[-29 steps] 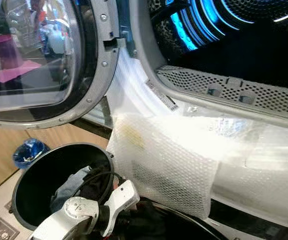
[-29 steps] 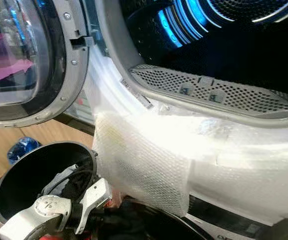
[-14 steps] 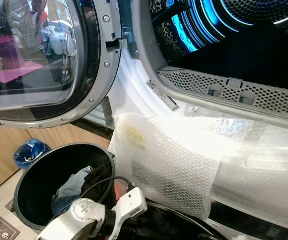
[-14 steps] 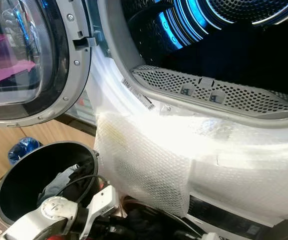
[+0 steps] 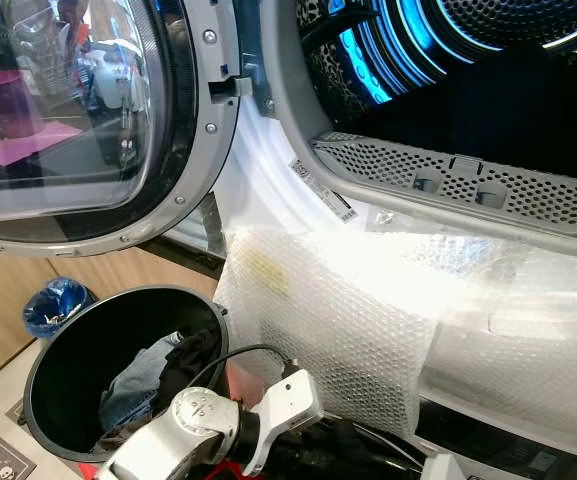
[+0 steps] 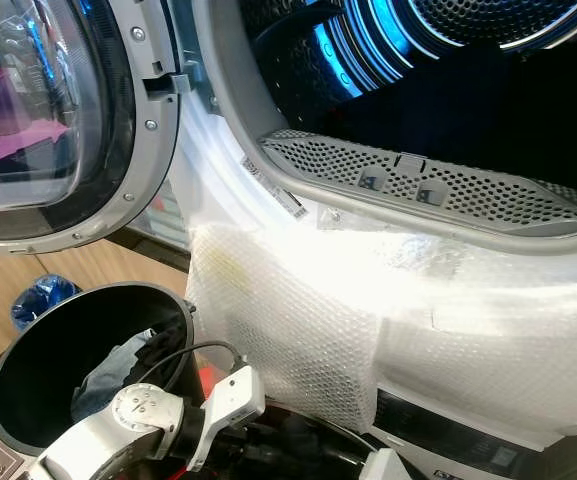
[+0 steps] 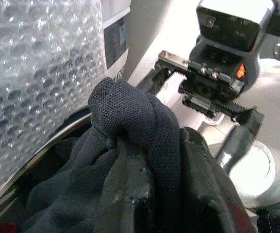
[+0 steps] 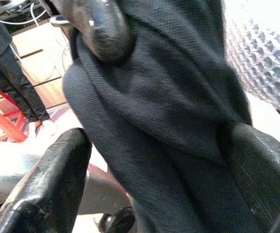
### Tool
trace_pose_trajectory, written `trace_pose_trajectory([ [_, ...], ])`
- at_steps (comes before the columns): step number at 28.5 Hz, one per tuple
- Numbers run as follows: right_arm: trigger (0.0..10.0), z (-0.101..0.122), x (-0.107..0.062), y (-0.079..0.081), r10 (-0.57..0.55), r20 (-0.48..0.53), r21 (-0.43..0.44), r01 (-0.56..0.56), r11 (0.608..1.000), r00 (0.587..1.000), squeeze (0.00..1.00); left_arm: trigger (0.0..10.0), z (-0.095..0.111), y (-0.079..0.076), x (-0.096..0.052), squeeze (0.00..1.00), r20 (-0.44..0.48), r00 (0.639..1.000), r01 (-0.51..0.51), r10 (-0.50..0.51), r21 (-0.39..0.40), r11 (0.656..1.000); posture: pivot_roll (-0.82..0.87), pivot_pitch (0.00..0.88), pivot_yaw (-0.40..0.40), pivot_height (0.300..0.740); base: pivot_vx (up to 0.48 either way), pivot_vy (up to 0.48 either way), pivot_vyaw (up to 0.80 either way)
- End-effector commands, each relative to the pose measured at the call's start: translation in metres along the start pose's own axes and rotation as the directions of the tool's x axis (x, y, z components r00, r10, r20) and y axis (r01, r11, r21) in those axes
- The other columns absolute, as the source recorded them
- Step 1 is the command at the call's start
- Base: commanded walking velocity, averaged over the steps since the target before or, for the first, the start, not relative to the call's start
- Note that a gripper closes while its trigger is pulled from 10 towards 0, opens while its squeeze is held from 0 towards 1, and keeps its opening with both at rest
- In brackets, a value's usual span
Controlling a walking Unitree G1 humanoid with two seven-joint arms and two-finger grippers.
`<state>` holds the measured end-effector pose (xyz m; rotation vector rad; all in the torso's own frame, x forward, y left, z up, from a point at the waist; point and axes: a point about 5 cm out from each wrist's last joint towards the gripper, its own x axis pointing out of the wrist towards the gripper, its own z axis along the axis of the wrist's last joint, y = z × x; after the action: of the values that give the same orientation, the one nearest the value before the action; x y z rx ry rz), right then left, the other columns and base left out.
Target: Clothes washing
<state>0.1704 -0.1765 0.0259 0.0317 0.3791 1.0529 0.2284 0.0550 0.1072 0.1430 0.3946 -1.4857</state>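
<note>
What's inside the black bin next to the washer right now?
Inside the black bin lie a blue denim garment and dark clothing along its near side. Whatever lies beneath them is covered.

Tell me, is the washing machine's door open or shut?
Open. The round glass door is swung aside to the left, leaving the dark, blue-lit drum exposed.
</note>
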Motion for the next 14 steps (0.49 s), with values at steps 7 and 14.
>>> trace_pose_trajectory([
  [7,10.0,0.003,0.006,0.014,0.077,0.002,0.019,-0.077,0.997,0.997,0.0,0.0,0.014,0.001,0.008,0.0,0.043,0.999,-0.023,0.02,0.078,0.997,-0.15,0.063,0.043,0.74,0.0,0.0,0.0],
  [14,10.0,0.01,0.016,0.01,0.044,0.006,0.011,-0.044,0.999,0.999,0.0,0.0,0.027,0.002,0.022,0.0,0.108,0.993,-0.056,0.045,0.1,0.993,-0.15,0.06,0.04,0.74,0.0,0.0,0.0],
])
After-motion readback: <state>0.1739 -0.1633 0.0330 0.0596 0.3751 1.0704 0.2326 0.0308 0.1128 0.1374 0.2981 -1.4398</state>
